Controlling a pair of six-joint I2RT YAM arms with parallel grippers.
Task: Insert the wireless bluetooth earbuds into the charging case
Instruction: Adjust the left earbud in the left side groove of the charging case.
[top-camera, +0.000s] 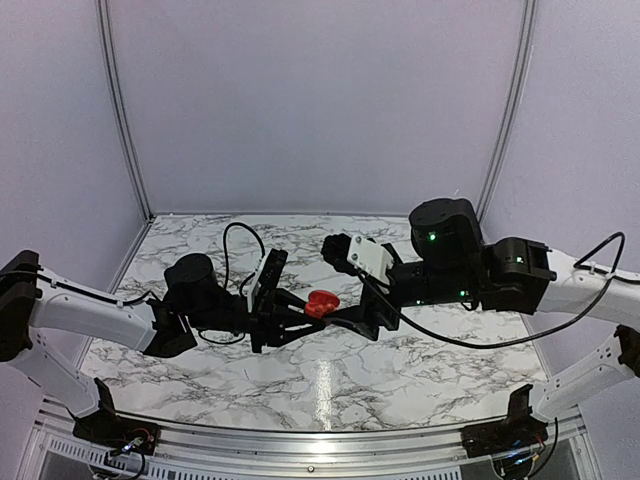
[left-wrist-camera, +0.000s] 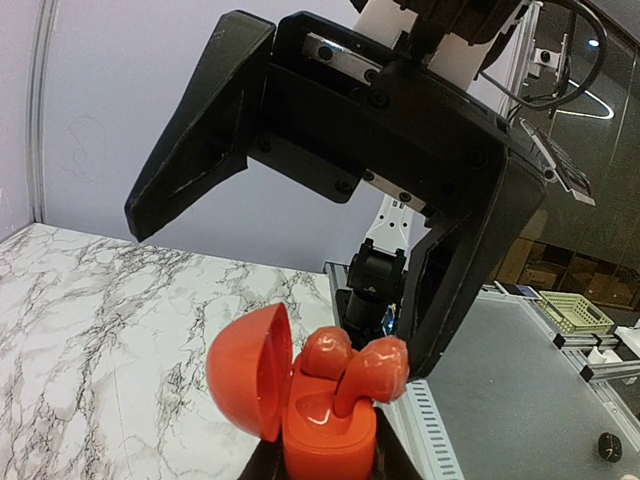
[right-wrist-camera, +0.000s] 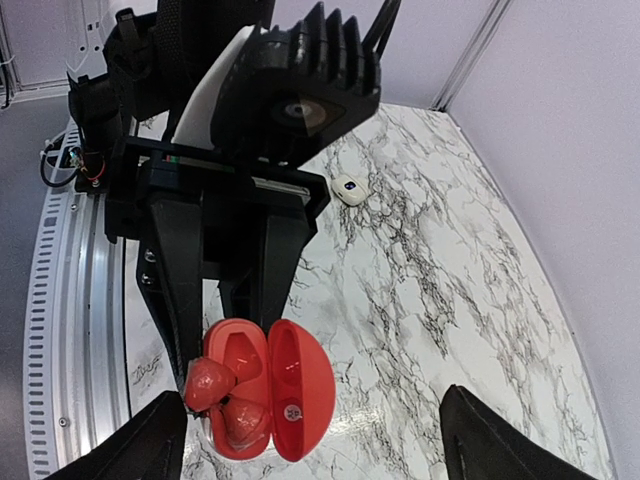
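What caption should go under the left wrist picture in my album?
Two red earbuds sit in the open red case, with the right gripper spread wide over them.

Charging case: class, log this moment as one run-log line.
left tool: shut on charging case | lid: open | earbuds: both in case, one sitting high | right tool: open, straddling case

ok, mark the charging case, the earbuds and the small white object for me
charging case (left-wrist-camera: 330, 445): left wrist view, front of the red base.
earbuds (left-wrist-camera: 378, 362): left wrist view, head of the bud farther from the lid.
small white object (right-wrist-camera: 349, 188): right wrist view, its top face.
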